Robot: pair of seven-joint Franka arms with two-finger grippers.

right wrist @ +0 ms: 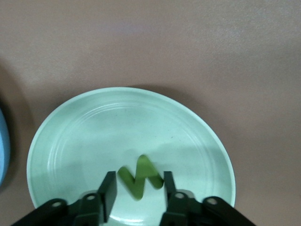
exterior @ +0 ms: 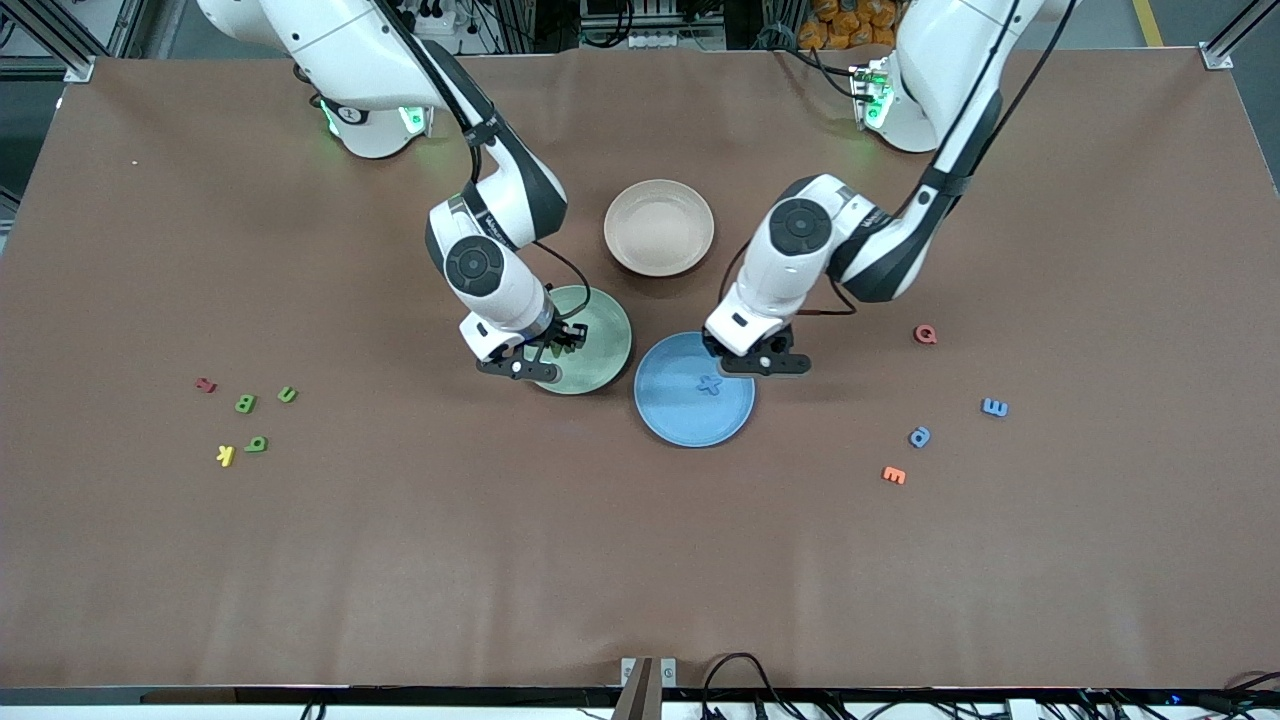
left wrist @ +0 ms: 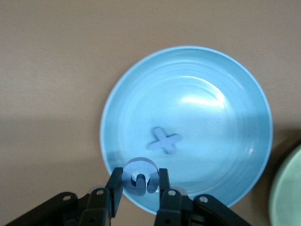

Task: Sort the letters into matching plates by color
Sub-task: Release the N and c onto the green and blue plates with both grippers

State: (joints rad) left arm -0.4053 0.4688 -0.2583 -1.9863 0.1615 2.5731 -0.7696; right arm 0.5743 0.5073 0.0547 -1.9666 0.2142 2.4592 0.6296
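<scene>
Orange letter (exterior: 893, 475) lies nearest cam. Left hand (left wrist: 140, 187) grips blue letter (left wrist: 139, 177); right hand (right wrist: 137, 189) grips green letter (right wrist: 139, 179).

We see a table (exterior: 640, 560) covered edge to edge by a brown matte sheet, lit evenly from above with soft shadows. Along its top edge we make out aluminium frame posts (exterior: 60, 40), cables (exterior: 640, 30) and a dark floor. At the near edge, more cables (exterior: 740, 690) hang by a small bracket (exterior: 648, 672).
</scene>
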